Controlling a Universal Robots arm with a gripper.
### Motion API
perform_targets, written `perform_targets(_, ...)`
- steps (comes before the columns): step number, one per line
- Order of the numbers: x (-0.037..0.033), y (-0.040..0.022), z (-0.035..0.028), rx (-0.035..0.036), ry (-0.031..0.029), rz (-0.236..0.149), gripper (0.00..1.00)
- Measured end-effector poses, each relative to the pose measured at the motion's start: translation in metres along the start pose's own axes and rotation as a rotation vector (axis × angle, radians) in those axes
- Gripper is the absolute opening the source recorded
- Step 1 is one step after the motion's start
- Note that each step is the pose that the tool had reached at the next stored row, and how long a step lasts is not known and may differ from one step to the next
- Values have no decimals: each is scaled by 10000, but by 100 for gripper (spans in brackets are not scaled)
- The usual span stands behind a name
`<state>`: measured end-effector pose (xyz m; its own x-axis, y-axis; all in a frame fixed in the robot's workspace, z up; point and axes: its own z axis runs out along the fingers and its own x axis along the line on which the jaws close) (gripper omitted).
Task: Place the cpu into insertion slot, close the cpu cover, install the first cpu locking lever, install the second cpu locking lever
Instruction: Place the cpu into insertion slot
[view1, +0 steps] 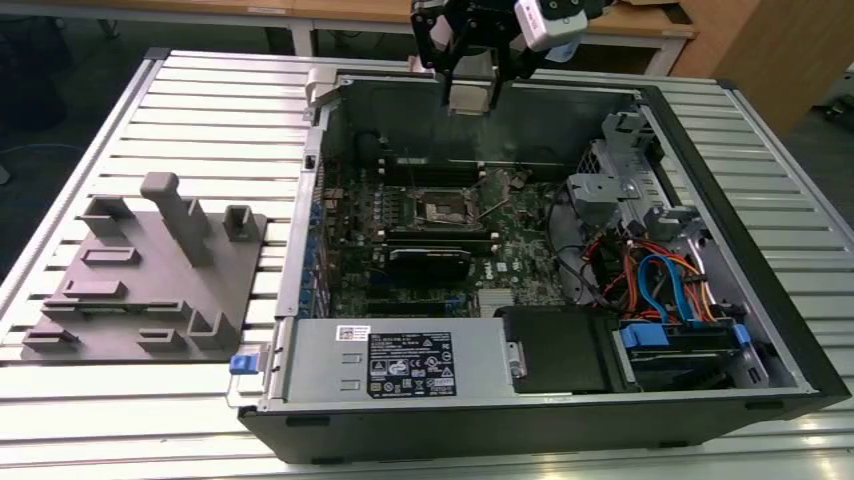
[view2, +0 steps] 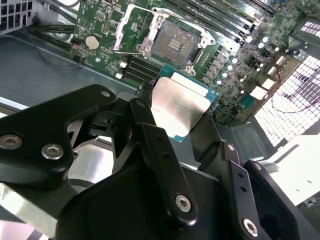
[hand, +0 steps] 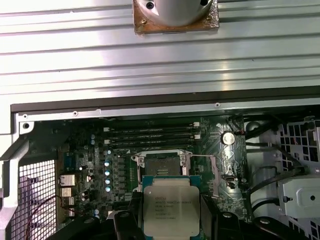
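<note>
My gripper (view1: 471, 100) hangs above the far wall of the open computer case, shut on the cpu (view1: 470, 97), a pale silvery square chip. In both wrist views the cpu (view2: 180, 107) (hand: 171, 205) sits between the black fingers (view2: 150, 130), held by its edges. The insertion slot (view1: 445, 207) lies below on the green board, its dark centre (view2: 175, 42) (hand: 162, 164) uncovered. The cpu cover (view2: 126, 30) stands swung open beside the slot. A thin wire lever (hand: 204, 157) lies along the slot's side.
A black card (view1: 427, 262) sits just in front of the slot. The power supply (view1: 400, 365) fills the case's near side, and a drive cage with blue and orange cables (view1: 667, 290) fills the exterior view's right. A grey fixture plate (view1: 147, 270) rests on the slatted table.
</note>
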<state>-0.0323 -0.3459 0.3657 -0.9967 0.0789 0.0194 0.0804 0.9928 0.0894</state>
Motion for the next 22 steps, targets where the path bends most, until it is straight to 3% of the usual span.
perform_targets(16, 0, 0, 0, 0, -6, 59, 54)
perform_targets(22, 0, 0, 2, -11, -56, 627, 54)
